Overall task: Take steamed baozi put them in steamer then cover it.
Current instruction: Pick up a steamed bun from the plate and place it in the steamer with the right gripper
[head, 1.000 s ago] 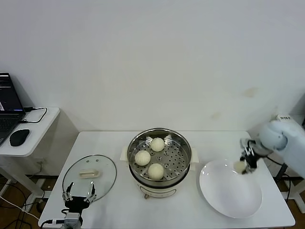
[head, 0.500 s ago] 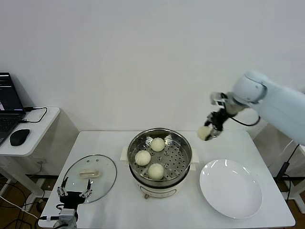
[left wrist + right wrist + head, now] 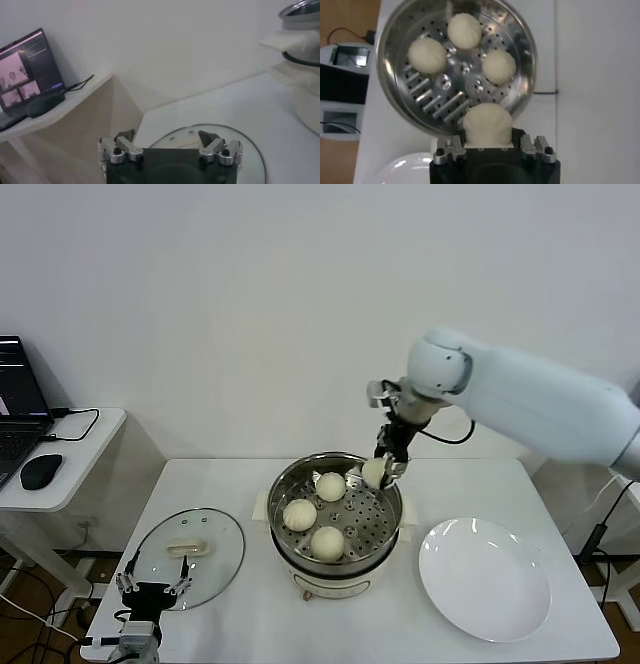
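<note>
the right arm, a smooth white shell, reaches in from the robot's right across the white surface (image 3: pixel 230 624), elbow high and forearm angled down, so that the right hand (image 3: pixel 385 467) hangs over the far right rim of the steamer (image 3: pixel 335 554). its fingers are clenched on a steamed baozi (image 3: pixel 374 472), which sits between them just above the perforated tray. in the right wrist view the held bun (image 3: pixel 487 124) bulges between the two metal fingertips, with the steamer's rim (image 3: pixel 395 107) directly below it.

the left arm is parked low at the near left corner of the surface. its left hand (image 3: pixel 153 592) points at the near edge of the glass lid (image 3: pixel 188 557), fingers spread wide and grasping nothing; the left wrist view shows the black hand (image 3: pixel 169 150) with silver fingertips apart, the lid's rim (image 3: pixel 250 145) just beyond.

three more baozi lie on the tray inside the steamer: one at the back (image 3: pixel 330 486), one at the left (image 3: pixel 299 515), one at the front (image 3: pixel 327 542). they are apart from one another. all four are smooth, round and cream-white with a matte, doughy skin.

the steamer is a round, shiny stainless-steel pot on a white base with side handles; its tray is flat steel pierced with rows of small holes and slots. the lid lies flat to the robot's left of the steamer, clear glass with a metal rim and a pale handle at its centre. a round, glossy white plate (image 3: pixel 485 579) lies to the steamer's right.
</note>
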You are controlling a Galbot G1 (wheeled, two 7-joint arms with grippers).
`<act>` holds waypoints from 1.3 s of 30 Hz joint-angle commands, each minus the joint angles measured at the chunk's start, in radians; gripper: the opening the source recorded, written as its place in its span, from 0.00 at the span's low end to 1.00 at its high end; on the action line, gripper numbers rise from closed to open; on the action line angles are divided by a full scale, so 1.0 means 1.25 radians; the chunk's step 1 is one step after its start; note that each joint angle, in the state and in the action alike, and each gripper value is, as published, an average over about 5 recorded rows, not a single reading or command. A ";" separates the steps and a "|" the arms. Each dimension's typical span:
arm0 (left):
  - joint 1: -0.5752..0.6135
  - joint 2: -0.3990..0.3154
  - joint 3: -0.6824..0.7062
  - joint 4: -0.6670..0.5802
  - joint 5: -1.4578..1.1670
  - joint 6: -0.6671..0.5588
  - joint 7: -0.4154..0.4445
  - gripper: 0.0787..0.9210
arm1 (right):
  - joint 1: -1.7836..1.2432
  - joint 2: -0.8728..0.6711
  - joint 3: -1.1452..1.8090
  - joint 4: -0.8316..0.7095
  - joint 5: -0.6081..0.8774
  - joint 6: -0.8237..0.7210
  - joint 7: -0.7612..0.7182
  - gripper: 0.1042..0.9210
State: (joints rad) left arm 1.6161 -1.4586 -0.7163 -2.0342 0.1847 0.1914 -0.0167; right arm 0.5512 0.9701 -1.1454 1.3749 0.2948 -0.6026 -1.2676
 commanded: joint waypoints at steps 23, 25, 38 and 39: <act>-0.005 -0.007 0.003 0.022 0.000 -0.002 -0.005 0.88 | -0.152 0.069 0.009 -0.043 -0.079 -0.019 0.067 0.60; -0.005 -0.007 0.004 0.023 0.000 -0.002 -0.005 0.88 | -0.150 0.062 0.018 -0.040 -0.073 -0.021 0.072 0.66; -0.011 -0.018 0.012 0.020 -0.015 -0.004 -0.030 0.88 | -0.158 -0.082 0.341 0.006 0.058 0.014 0.193 0.88; -0.012 -0.019 0.014 0.020 -0.016 -0.004 -0.036 0.88 | -0.173 -0.089 0.387 0.005 0.082 0.031 0.237 0.88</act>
State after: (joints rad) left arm 1.6040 -1.4782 -0.7041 -2.0069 0.1773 0.1870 -0.0316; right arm 0.3873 0.9602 -1.0171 1.3615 0.2566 -0.6119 -1.1614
